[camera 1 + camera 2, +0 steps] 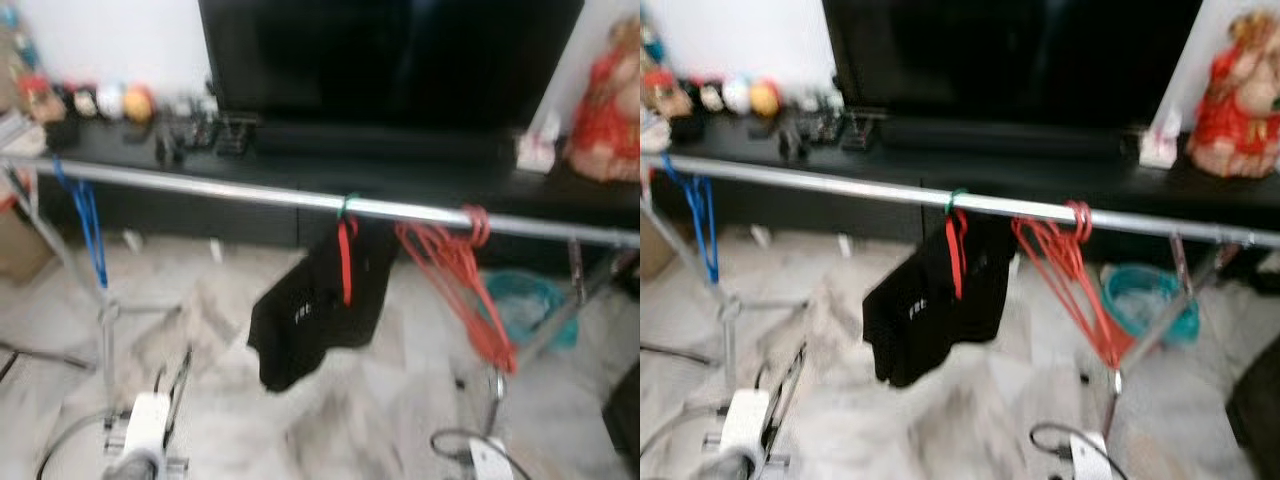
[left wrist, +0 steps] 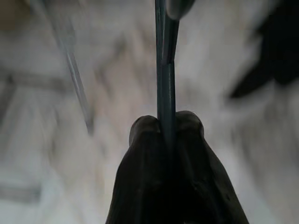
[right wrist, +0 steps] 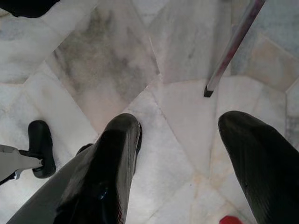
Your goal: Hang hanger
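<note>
Hanger (image 2: pixel 166 70), thin and dark, is clamped in the left gripper (image 2: pixel 166 122), low before the rail (image 1: pixel 300 198). Right fingers (image 3: pixel 117 154) are apart, idle. Next: lift its hook over the rail.

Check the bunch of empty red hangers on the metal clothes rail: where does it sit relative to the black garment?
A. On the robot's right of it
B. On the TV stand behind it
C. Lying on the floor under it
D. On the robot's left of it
A: the bunch of empty red wire hangers hooks over the silver metal clothes rail on the robot's right of the black garment on its green-hooked hanger.
</note>
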Tool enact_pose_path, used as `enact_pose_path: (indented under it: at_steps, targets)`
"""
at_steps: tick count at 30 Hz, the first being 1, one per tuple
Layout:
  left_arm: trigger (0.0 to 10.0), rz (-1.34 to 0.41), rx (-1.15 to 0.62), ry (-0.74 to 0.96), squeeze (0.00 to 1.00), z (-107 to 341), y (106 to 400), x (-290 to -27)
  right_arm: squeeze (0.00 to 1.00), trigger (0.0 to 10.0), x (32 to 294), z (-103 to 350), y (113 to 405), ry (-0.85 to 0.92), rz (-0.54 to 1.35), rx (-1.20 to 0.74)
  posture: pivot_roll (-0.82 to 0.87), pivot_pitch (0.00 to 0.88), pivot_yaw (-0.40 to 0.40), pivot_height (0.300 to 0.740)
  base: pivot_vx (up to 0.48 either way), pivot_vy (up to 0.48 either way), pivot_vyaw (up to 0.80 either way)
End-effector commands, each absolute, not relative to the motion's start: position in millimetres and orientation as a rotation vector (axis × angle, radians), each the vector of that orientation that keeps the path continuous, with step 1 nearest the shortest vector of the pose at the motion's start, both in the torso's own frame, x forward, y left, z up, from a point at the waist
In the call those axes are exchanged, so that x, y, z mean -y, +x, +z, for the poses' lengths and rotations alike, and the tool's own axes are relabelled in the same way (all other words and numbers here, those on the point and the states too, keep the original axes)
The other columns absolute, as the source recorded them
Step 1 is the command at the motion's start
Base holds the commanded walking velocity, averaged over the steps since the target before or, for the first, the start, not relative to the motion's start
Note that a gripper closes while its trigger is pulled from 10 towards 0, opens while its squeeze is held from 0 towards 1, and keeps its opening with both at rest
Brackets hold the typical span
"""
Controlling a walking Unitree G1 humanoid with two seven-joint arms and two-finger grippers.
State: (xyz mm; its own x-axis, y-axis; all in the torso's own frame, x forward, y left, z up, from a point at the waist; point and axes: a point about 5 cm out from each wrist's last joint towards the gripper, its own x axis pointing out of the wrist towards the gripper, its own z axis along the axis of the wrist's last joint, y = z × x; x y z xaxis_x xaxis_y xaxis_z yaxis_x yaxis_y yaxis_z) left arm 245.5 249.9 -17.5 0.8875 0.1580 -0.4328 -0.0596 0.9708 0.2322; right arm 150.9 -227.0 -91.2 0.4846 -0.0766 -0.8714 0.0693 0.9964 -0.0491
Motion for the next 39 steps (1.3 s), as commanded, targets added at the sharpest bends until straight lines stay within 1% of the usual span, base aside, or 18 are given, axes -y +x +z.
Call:
enact_pose_path:
  at_steps: [1, 2, 4, 6, 10, 13, 19, 21, 26, 29, 31, 34, 36, 39]
  targets:
    - [10.0, 0.11, -0.332, 0.24, 0.0, 5.1, 263.1, -253.4, 0.0, 10.0, 225.7, -90.7, 152.8, -0.007, -0.081, -1.056, 0.07, 0.0, -0.024, 0.74, 0.0, 0.0, 0.0]
    - [10.0, 0.081, -0.236, 0.248, 0.0, 22.1, 275.1, -249.4, 0.0, 10.0, 225.8, -90.6, 152.8, -0.007, -0.079, -1.056, 0.07, 0.0, -0.024, 0.74, 0.0, 0.0, 0.0]
    - [10.0, 0.039, -0.159, 0.255, 0.0, 35.2, 283.4, -240.7, 0.0, 10.0, 225.9, -90.6, 152.8, -0.007, -0.079, -1.055, 0.07, 0.0, -0.024, 0.74, 0.0, 0.0, 0.0]
    - [10.0, -0.049, -0.065, 0.269, 0.0, 49.4, 289.3, -220.7, 0.0, 10.0, 226.1, -90.6, 152.6, -0.006, -0.079, -1.055, 0.06, 0.0, -0.022, 0.74, 0.0, 0.0, 0.0]
    - [10.0, -0.073, -0.007, 0.257, 0.0, 58.3, 290.8, -211.5, 0.0, 10.0, 226.3, -90.7, 152.2, -0.006, -0.08, -1.055, 0.06, 0.0, -0.017, 0.74, 0.0, 0.0, 0.0]
    - [10.0, -0.084, 0.032, 0.213, 0.0, 64.1, 291.2, -204.2, 0.0, 10.0, 226.2, -91.0, 151.7, -0.009, -0.077, -1.062, 0.06, 0.0, -0.02, 0.74, 0.269, 0.0, 0.0]
    - [10.0, -0.098, 0.023, 0.204, 0.0, 66.4, 288.8, -203.7, 0.0, 10.0, 225.6, -91.2, 151.4, -0.013, -0.072, -1.063, 0.05, 0.0, -0.014, 0.74, 0.311, 0.0, 0.0]
    - [10.0, -0.101, 0.021, 0.203, 0.0, 66.5, 287.9, -204.0, 0.0, 10.0, 225.7, -91.3, 151.3, -0.012, -0.073, -1.063, 0.05, 0.0, -0.015, 0.74, 0.0, 0.0, 0.0]
    - [10.0, -0.117, -0.019, 0.193, 0.0, 63.8, 278.9, -205.4, 0.0, 10.0, 225.9, -91.6, 150.4, -0.023, -0.057, -1.075, 0.06, 0.0, -0.016, 0.74, 0.31, 0.0, 0.0]
    - [10.0, -0.142, -0.091, 0.2, 0.0, 50.3, 268.8, -208.3, 0.0, 10.0, 226.0, -91.7, 150.3, -0.03, -0.052, -1.079, 0.06, 0.0, -0.018, 0.74, 0.279, 0.0, 0.0]
    - [10.0, -0.18, -0.13, 0.238, 0.0, 41.2, 260.2, -208.0, 0.0, 10.0, 226.0, -91.6, 150.4, -0.031, -0.051, -1.078, 0.07, 0.0, -0.019, 0.74, 0.281, 0.0, 0.0]
    - [10.0, -0.234, -0.241, 0.285, 0.0, 17.1, 236.7, -212.3, 0.0, 10.0, 225.8, -91.5, 150.9, -0.031, -0.049, -1.077, 0.06, 0.0, -0.017, 0.74, 0.0, 0.0, 0.0]
    - [10.0, -0.217, -0.304, 0.279, 0.0, 6.1, 224.6, -218.6, 0.0, 10.0, 226.1, -91.3, 151.2, -0.031, -0.049, -1.075, 0.08, 0.0, -0.026, 0.74, 0.0, 0.0, 0.0]
    - [10.0, -0.172, -0.304, 0.267, 0.0, 6.3, 222.7, -222.9, 0.0, 10.0, 226.8, -91.0, 151.4, -0.034, -0.046, -1.077, 0.09, 0.0, -0.036, 0.74, 0.0, 0.0, 0.0]
